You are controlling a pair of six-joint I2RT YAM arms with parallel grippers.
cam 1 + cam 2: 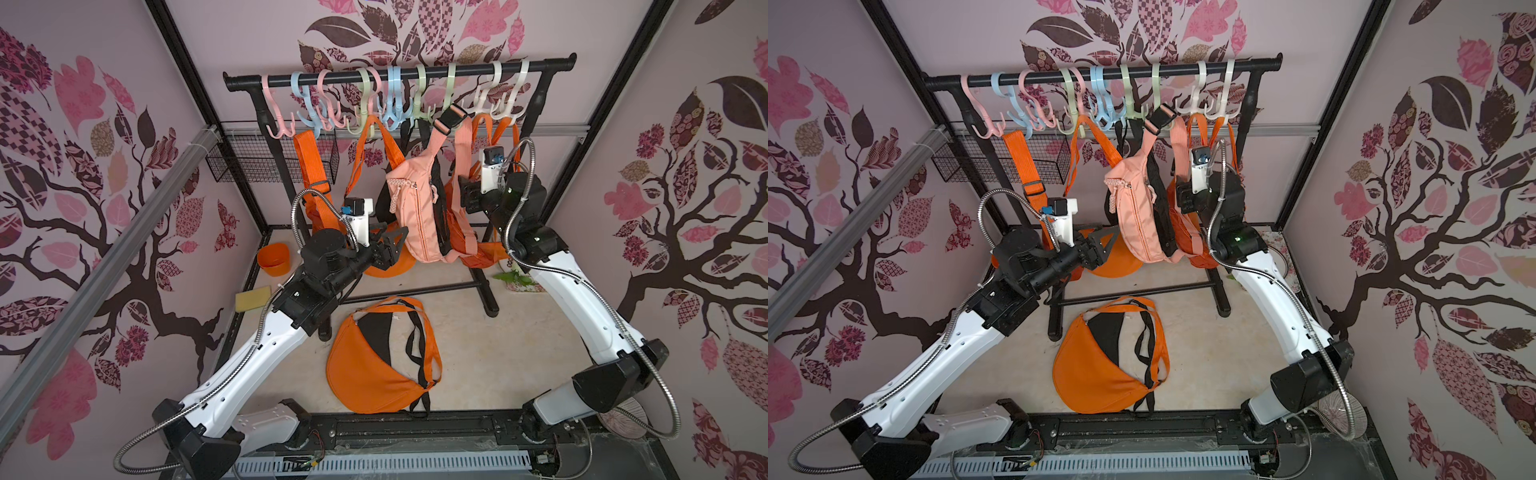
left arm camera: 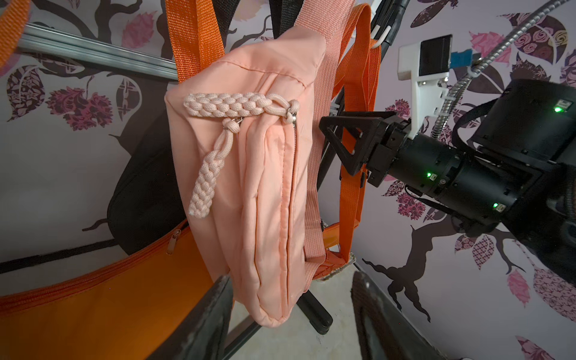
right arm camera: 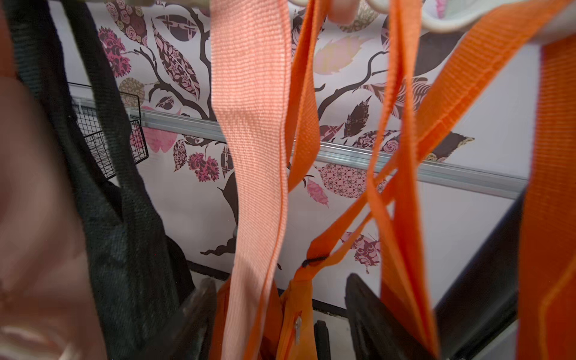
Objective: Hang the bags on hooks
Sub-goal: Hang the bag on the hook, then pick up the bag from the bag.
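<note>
Plainly, the peach bag (image 1: 417, 216) hangs from the black rack (image 1: 395, 70), near the middle of its bar. Its body is tilted, and braided zipper pulls dangle from it in the left wrist view. Its strap (image 3: 252, 156) climbs to a black buckle (image 1: 451, 118) just under the bar. The buckle and the crowded straps hide which hook (image 1: 451, 83) carries it, though a pale green one sits right above.

The left tool (image 1: 390, 243) is low in front of the rack with its jaws apart, beside the bag's lower end. In its wrist view the bag's bottom tip hangs over the gap and one finger (image 2: 212, 321) overlaps the fabric edge, so contact cannot be judged. The right tool (image 1: 467, 193) is higher, toward the rack's right post, also with its jaws apart. The strap runs down between its fingers (image 3: 367, 314) with clear space on one side, not pinched. That view is blurred toward its edges.

On the rack a black bag (image 2: 146, 193) is mostly hidden behind the peach one. Hanging orange bags (image 1: 311, 164) flank it, partly covered by the arms. In front of the rack's foot a loose orange bag (image 1: 374, 365) lies flat on the surface (image 1: 498, 332).
</note>
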